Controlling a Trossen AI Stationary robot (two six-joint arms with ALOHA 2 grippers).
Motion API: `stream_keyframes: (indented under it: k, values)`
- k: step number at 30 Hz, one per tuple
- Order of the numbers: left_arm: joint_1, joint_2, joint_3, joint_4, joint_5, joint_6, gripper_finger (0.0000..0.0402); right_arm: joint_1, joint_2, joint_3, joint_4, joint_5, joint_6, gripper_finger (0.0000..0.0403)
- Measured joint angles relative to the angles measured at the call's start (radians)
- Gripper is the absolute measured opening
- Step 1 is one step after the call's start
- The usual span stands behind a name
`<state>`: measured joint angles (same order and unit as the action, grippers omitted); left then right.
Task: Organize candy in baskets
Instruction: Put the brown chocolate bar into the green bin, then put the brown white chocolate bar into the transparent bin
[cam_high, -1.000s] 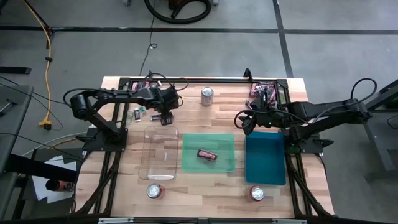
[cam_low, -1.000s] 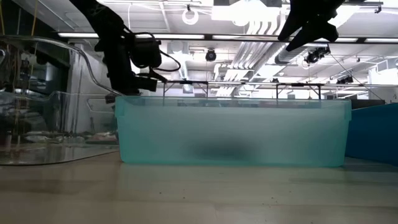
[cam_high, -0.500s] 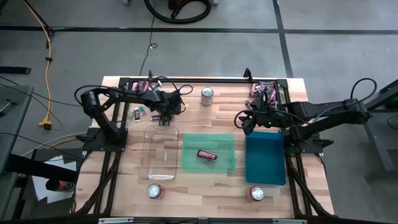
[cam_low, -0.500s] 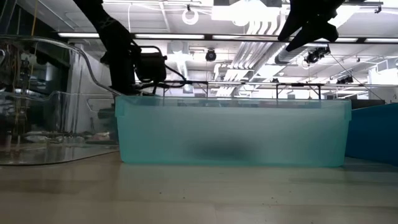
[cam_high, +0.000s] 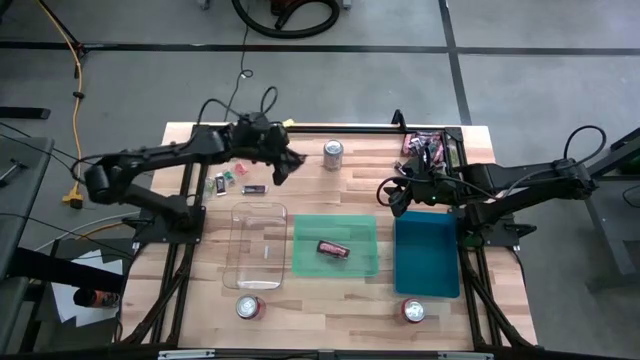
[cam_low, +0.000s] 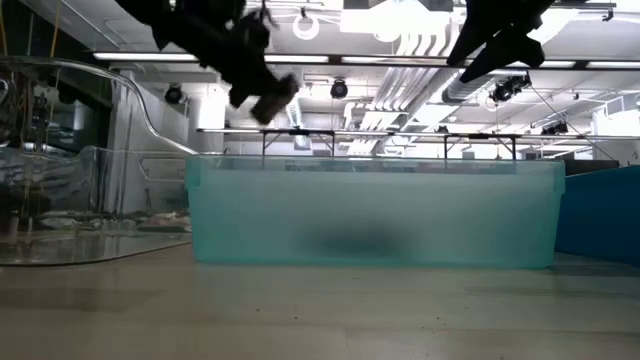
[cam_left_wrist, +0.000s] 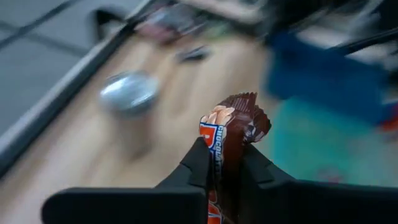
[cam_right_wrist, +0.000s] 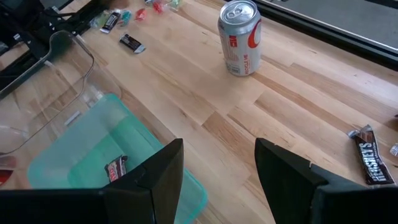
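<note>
Left gripper (cam_high: 283, 166) was clamped on a maroon-brown wrapped candy bar (cam_left_wrist: 231, 144), lifted above the wooden table (cam_high: 350, 180) beyond the clear plastic basket (cam_high: 258, 245), near a silver drink can (cam_high: 333, 153). Right gripper (cam_high: 397, 196) hovered with fingers spread wide and nothing between them, at the far edge of the solid teal-blue basket (cam_high: 426, 254). The translucent green basket (cam_high: 335, 245) held one dark-wrapped candy (cam_high: 332, 249). Loose candies (cam_high: 228, 180) lay on the table's far left.

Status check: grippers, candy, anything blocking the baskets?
Left gripper shut on brown candy bar, lifted behind the green basket. Right gripper open, empty, behind teal basket. One bar in green basket. Nothing blocking.
</note>
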<state>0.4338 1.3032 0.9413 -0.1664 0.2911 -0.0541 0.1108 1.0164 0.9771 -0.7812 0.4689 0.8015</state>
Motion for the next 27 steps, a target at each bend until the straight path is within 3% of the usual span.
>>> stream_keyframes:
  k: [6, 12, 19, 27]
  values:
    - [-0.266, 0.033, 0.000, 0.165, 0.012, -0.127, 0.0011, 0.000, 0.000, 0.000, 0.000, -0.001, -0.017, 0.0193]
    - [-0.484, 0.191, -0.002, 0.196, -0.116, -0.127, 0.0038, 0.000, 0.000, 0.000, 0.000, -0.008, -0.017, 0.0193]
    - [-0.550, 0.306, -0.002, 0.192, -0.170, -0.159, 0.0094, 0.000, 0.000, 0.000, 0.000, -0.009, -0.017, 0.0193]
    - [-0.521, 0.280, -0.002, 0.187, -0.172, -0.163, 0.0168, 0.000, 0.000, 0.000, 0.000, -0.016, -0.017, 0.0193]
